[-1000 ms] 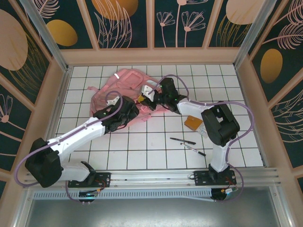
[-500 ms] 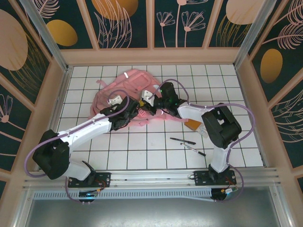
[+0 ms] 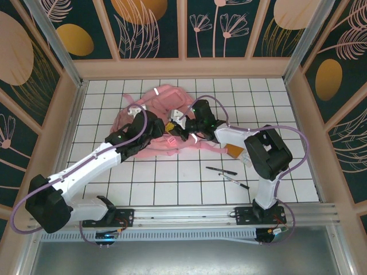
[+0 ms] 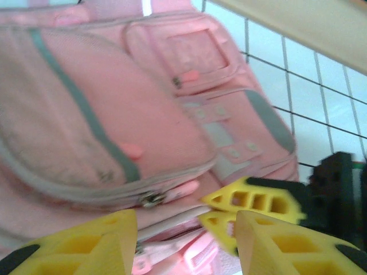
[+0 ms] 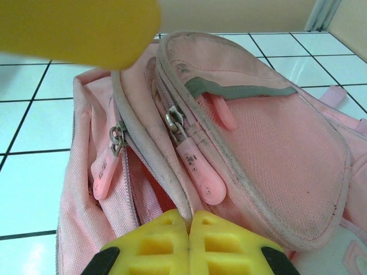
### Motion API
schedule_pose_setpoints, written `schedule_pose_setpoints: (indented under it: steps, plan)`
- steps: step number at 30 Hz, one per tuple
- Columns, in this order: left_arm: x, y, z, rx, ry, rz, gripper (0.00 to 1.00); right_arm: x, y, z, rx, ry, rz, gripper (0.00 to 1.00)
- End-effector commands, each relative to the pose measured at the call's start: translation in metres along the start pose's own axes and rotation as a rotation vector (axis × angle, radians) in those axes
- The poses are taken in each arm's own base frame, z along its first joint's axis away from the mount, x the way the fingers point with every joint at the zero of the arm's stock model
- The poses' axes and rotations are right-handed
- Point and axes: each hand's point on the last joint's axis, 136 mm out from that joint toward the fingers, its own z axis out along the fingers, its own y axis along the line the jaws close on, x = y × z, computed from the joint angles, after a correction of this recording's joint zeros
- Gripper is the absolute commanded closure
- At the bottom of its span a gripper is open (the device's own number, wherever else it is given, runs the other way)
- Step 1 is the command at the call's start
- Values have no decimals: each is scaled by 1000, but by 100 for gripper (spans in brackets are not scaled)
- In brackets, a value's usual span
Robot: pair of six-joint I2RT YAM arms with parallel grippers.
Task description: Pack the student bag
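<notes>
The student bag [image 3: 163, 98], pink and soft, lies at the back middle of the tiled table. In the right wrist view its two pink zip pulls [image 5: 200, 177] hang beside a grey piped seam [image 5: 146, 149]. My right gripper [image 5: 189, 220] is shut on that seam of the student bag [image 5: 275, 143], just below the pulls. My left gripper [image 4: 186, 243] hovers open right over the same zip area of the bag [image 4: 97, 114], its yellow fingers [image 4: 86, 243] apart and the right gripper's yellow fingers [image 4: 252, 200] between them. From above, the left gripper [image 3: 162, 133] and the right gripper [image 3: 176, 132] meet over the bag's middle.
An orange-brown flat object [image 3: 234, 150] lies right of the bag under the right arm. One black pen and one silver-grey pen lie on the tiles nearer the front. Wooden walls [image 3: 183, 69] enclose the table on three sides.
My left arm has risen over the bag, and its fingers have narrowed a little. The bag has shifted slightly right. The right gripper keeps its hold.
</notes>
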Motion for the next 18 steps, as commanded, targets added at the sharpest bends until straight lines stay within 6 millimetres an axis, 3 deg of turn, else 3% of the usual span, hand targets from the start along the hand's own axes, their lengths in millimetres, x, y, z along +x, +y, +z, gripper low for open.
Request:
schedule_pose_setpoints:
  steps: [1, 6, 10, 18]
  plan:
    - [13, -8, 9, 15, 87, 55, 54, -45, 2, -2, -35, -102, -43, 100]
    - [44, 10, 27, -78, 206, -7, 56, -45, 0, 0, -35, -100, -21, 100]
    - [65, 29, 29, -146, 265, -55, 56, -44, -3, 1, -33, -97, -2, 100]
    - [58, 47, 10, -154, 183, -114, 61, -36, -8, 3, -27, -77, 18, 100]
